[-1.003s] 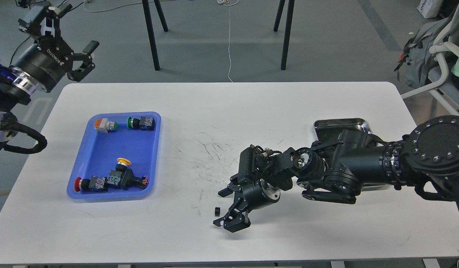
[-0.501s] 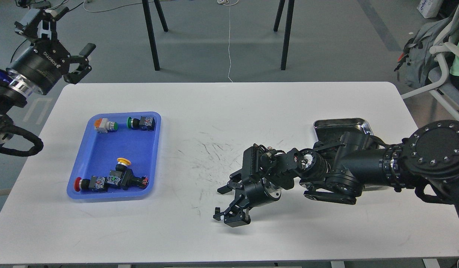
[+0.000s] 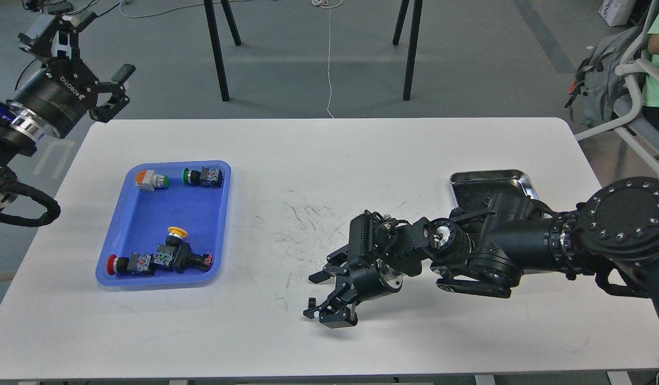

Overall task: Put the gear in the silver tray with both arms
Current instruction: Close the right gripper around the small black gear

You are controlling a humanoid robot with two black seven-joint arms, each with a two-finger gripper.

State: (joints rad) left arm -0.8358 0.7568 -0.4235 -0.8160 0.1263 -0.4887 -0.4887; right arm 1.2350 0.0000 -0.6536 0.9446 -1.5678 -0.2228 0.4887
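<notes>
The right gripper has slid slightly toward the lower left since a second ago, jaws spread, one fingertip now against the small black gear on the table. The left gripper, spread, has drifted toward the lower left. The silver tray sits at right.

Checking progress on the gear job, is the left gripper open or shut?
Open: the left gripper shows spread fingers, empty, raised beyond the table's corner.

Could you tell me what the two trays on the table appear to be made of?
The shiny rectangular silver tray looks like polished metal: its rim gleams and its dark bottom mirrors. The blue rectangular tray looks like moulded plastic, uniform in colour with a soft sheen and rounded edges.
</notes>
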